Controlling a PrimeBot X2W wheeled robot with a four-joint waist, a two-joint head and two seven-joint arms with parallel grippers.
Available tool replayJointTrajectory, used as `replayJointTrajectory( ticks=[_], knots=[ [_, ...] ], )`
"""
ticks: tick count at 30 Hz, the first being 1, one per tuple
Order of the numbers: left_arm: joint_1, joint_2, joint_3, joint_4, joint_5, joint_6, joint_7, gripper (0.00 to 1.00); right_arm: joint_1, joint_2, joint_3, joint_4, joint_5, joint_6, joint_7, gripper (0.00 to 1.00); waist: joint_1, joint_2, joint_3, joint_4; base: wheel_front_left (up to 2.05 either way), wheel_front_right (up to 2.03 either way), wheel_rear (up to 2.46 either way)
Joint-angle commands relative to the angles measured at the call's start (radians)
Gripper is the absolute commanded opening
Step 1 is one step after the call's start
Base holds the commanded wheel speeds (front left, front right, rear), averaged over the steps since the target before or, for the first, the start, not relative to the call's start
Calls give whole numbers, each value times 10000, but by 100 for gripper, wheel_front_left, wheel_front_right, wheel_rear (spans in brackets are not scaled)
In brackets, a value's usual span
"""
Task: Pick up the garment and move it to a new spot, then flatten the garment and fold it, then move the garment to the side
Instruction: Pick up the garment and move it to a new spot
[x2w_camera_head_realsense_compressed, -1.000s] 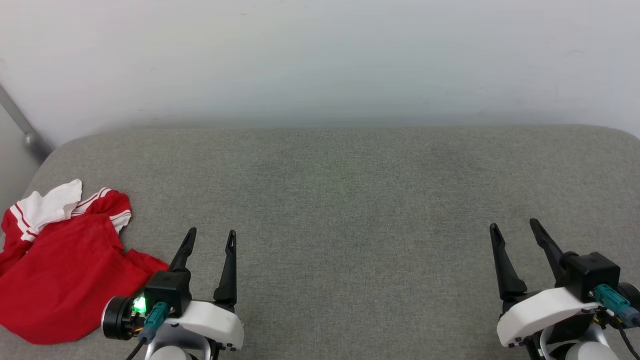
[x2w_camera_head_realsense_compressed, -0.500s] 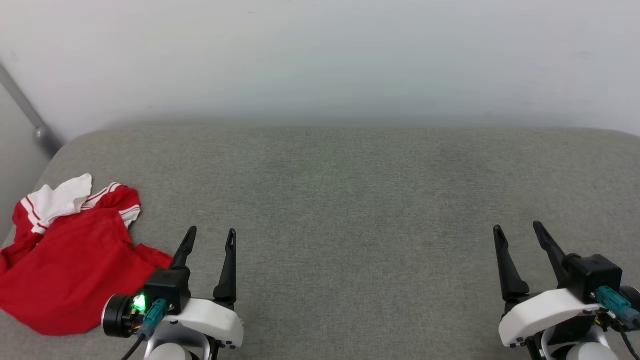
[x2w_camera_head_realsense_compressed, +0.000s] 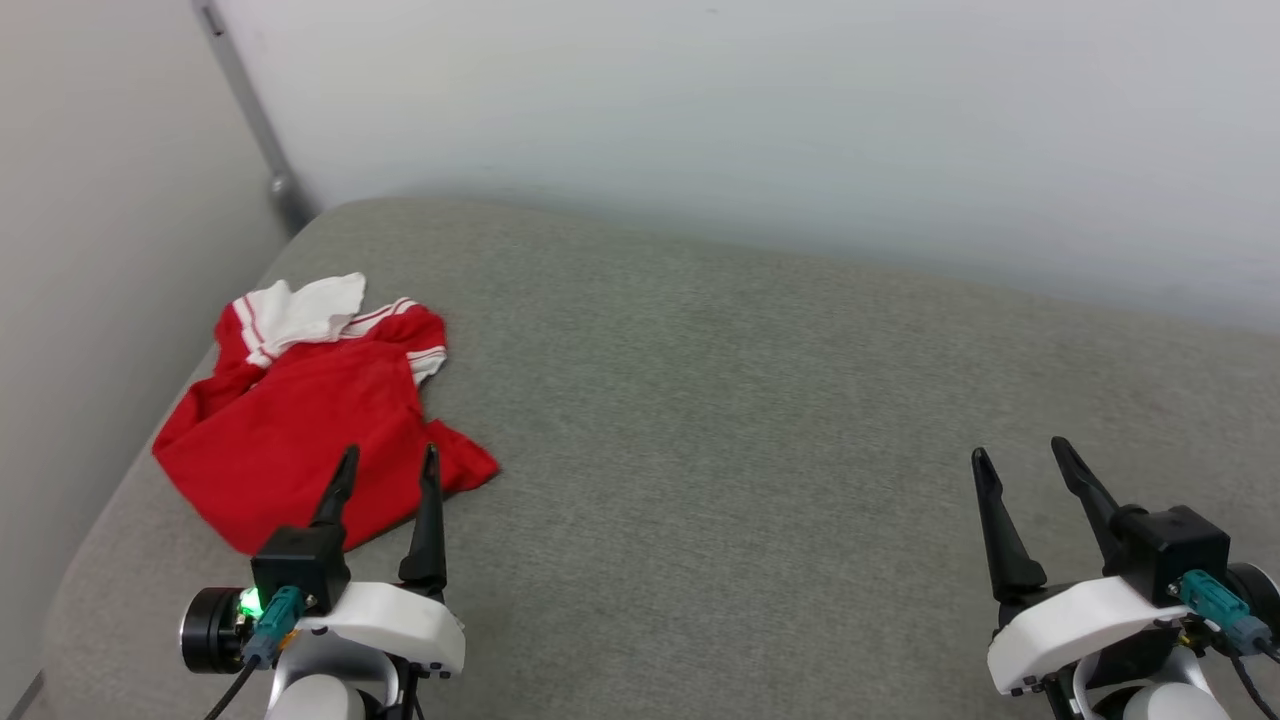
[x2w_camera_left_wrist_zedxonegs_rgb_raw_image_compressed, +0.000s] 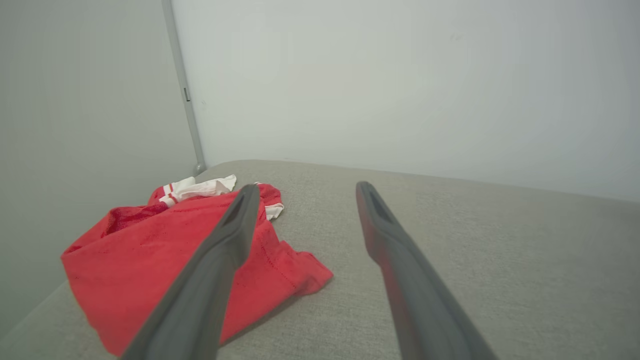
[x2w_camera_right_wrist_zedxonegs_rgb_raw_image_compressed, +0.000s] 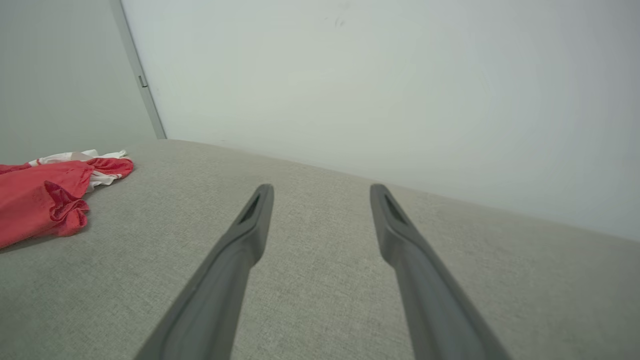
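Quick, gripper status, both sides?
Left gripper: open, holding nothing; the garment lies ungripped just ahead of its fingers.
Right gripper: open, holding nothing.

Spread-fingered right end effector (x2w_camera_right_wrist_zedxonegs_rgb_raw_image_compressed: 321, 189) over grey cushion (x2w_camera_right_wrist_zedxonegs_rgb_raw_image_compressed: 320, 300); crumpled red garment (x2w_camera_right_wrist_zedxonegs_rgb_raw_image_compressed: 35, 200) far left.
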Motion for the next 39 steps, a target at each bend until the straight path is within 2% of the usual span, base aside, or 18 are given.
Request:
replayJointTrajectory(
  ticks=[1, 9, 15, 29, 34, 39],
  knots=[
    [-70, -25, 50, 4, -19, 19, -25, 100, -81, 17, 16, -29, -47, -5, 25, 100, 0, 0, 17, 753, 0, 0, 0],
    [54, 4, 498, -67, -57, 71, -25, 100, -214, 16, 246, -105, -17, -5, 68, 100, 0, 0, 37, 2170, 0, 0, 0],
    [163, 16, 880, -178, -149, 83, -25, 100, -406, 15, 464, -188, 3, -5, 142, 100, 0, 0, 195, 2638, 0, 0, 0],
    [-288, -72, 1172, -257, -24, -9, -25, 100, -596, 12, 420, -114, -111, -5, 202, 100, 0, 0, 521, 2631, 0, 0, 0],
    [-1078, 101, 1324, -92, -147, -148, -25, 100, -868, 10, 531, -353, -236, -5, 358, 100, 0, 0, 985, 2103, 0, 0, 0],
    [-2228, 519, 1501, 283, -353, -292, 50, 100, -1142, 9, 653, -592, -423, -5, 562, 100, 0, 0, 1685, 1426, 0, 0, 0]
  ],
)
